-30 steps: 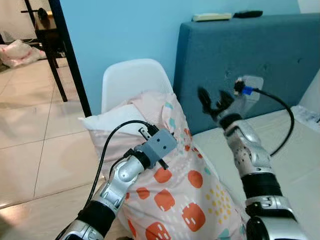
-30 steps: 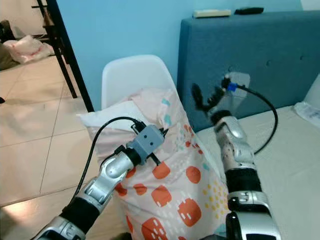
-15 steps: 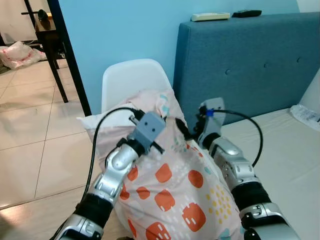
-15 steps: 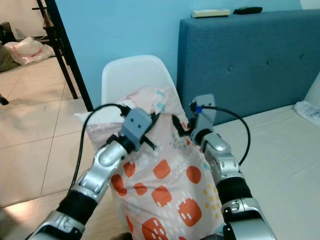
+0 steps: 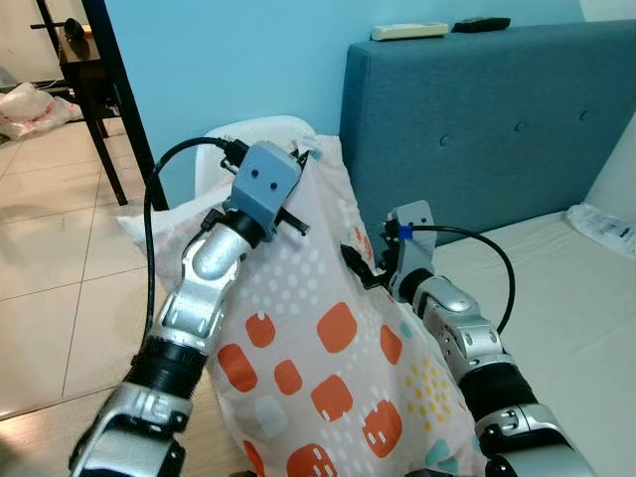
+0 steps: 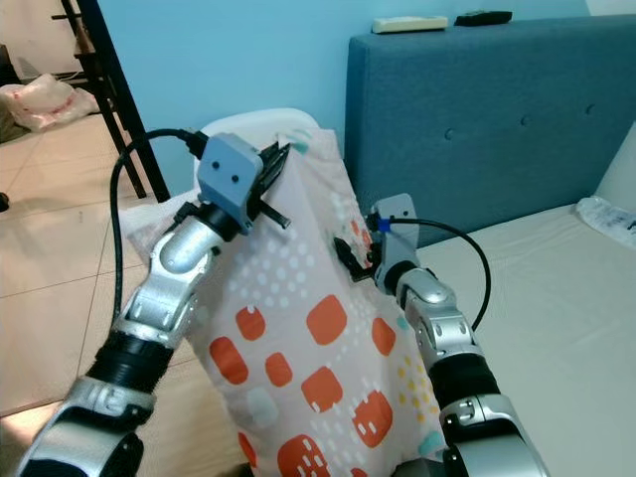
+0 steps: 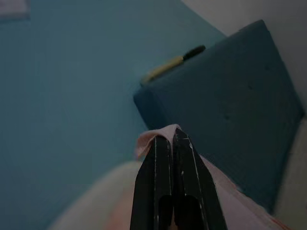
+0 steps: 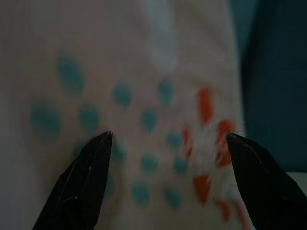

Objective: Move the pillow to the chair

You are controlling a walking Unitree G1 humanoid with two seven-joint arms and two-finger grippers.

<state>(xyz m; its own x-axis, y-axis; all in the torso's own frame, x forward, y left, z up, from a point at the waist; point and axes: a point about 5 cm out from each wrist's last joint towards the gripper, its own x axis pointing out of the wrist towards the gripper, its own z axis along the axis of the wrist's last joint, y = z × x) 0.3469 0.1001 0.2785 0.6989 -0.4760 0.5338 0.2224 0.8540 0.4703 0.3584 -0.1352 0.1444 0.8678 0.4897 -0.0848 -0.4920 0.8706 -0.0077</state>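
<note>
Pink patterned pillow (image 5: 318, 338) held up before white chair (image 5: 221, 144); top corner pinched in closed left pincer (image 7: 173, 139), right pincer (image 8: 168, 143) spread wide against fabric. Placement on chair judged outstanding.

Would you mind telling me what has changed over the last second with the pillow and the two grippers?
The left gripper, shut on the pillow's top corner, has raised it in front of the white chair. The right gripper came down from in front of the blue headboard to the pillow's side, jaws open against the fabric. The chair, the headboard and the remotes on it stayed put.
</note>
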